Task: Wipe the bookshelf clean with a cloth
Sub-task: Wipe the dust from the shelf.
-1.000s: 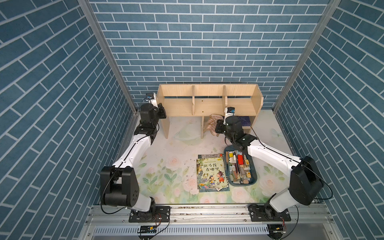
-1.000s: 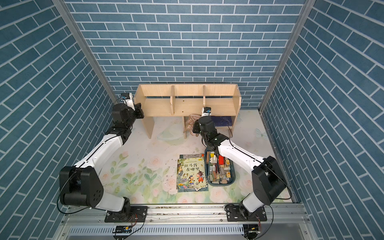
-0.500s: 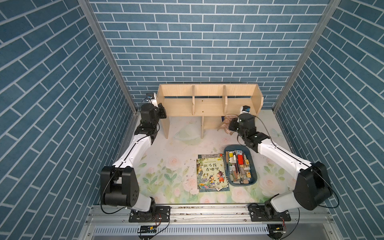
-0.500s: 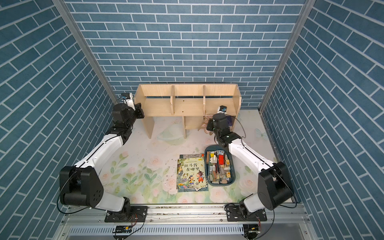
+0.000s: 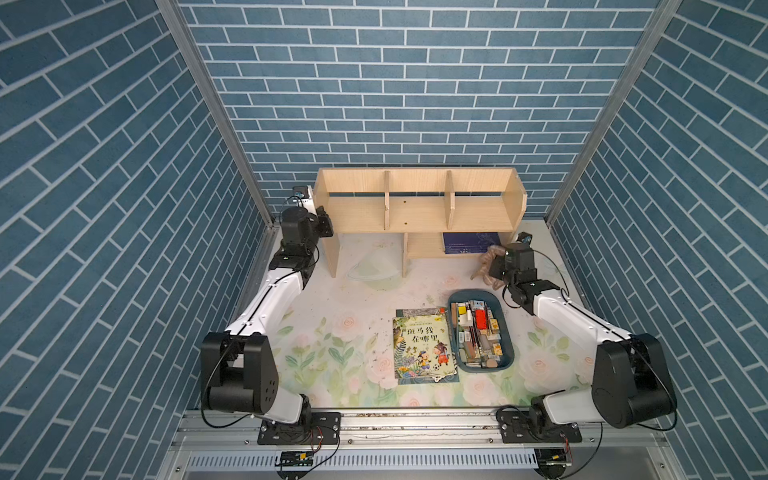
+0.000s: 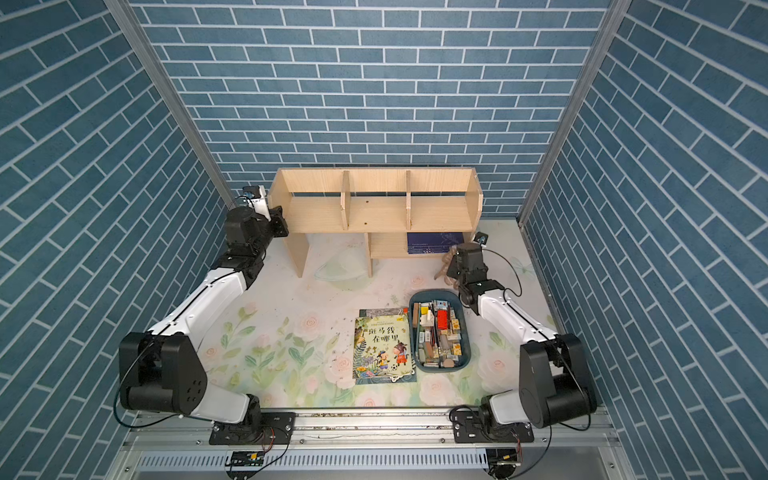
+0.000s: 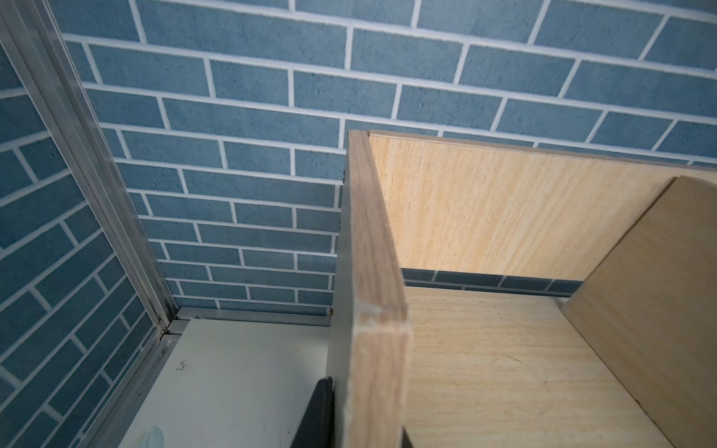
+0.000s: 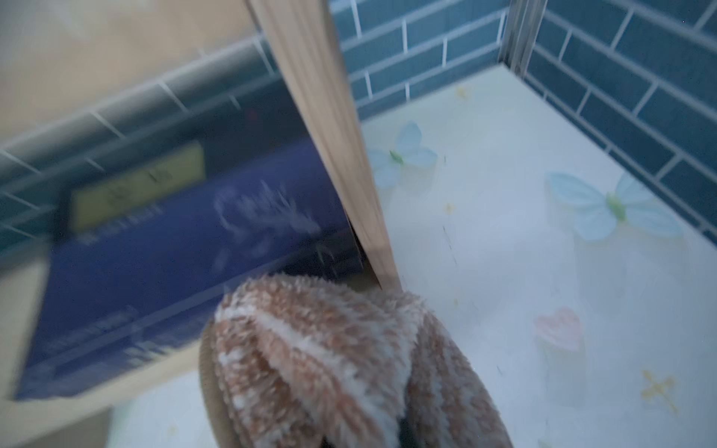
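The light-wood bookshelf (image 5: pixel 415 212) (image 6: pixel 374 212) stands against the back wall. My left gripper (image 5: pixel 322 220) (image 6: pixel 278 220) is shut on the shelf's left side panel. In the left wrist view the gripper (image 7: pixel 366 426) has a black finger on either face of that panel (image 7: pixel 372 310). My right gripper (image 5: pixel 496 268) (image 6: pixel 455 270) is shut on the bunched striped cloth (image 5: pixel 484 262) (image 6: pixel 444 266). It holds it low, in front of the right end of the lower shelf. In the right wrist view the cloth (image 8: pixel 329 360) hides the jaws and sits close to the foot of the right plank leg (image 8: pixel 329 116).
A navy book (image 5: pixel 469 242) (image 8: pixel 174 271) lies on the lower shelf. A blue tray (image 5: pixel 473 293) of small items and an illustrated picture book (image 5: pixel 424 345) lie on the floral mat. A pale print on the mat shows under the shelf. Brick walls close in on three sides.
My right arm has swept to the right with the cloth, from under the shelf's middle to near the right leg. The left arm has not moved.
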Tool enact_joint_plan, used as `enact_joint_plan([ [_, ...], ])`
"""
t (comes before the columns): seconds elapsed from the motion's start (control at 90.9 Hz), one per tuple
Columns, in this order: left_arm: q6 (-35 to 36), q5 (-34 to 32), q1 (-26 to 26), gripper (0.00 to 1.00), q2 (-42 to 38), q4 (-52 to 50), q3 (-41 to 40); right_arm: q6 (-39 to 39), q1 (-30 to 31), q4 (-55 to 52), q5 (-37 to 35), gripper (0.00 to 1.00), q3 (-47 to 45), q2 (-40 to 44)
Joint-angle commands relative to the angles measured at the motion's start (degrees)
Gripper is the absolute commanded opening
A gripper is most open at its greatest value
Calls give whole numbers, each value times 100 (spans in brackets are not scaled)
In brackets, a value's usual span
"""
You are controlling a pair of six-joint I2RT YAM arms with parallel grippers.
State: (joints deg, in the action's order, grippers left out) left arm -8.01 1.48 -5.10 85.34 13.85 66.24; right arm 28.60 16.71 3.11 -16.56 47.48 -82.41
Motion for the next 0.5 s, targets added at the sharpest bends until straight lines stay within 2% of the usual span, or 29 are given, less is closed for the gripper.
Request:
enact_joint_plan([
  [0.0,-615,1142,-395,0,337,-1049,-175,-162,15,603,195,0,-248,-180],
  [0.11,-628,1164,-395,0,348,-1034,-172,-151,89,789,479,0,-213,-377],
  [0.22,-631,1172,-395,0,349,-1016,-173,-189,394,769,447,0,127,-572],
  [0.484,-633,1173,-402,0,335,-1015,-186,-91,1675,963,121,0,1050,-1302],
])
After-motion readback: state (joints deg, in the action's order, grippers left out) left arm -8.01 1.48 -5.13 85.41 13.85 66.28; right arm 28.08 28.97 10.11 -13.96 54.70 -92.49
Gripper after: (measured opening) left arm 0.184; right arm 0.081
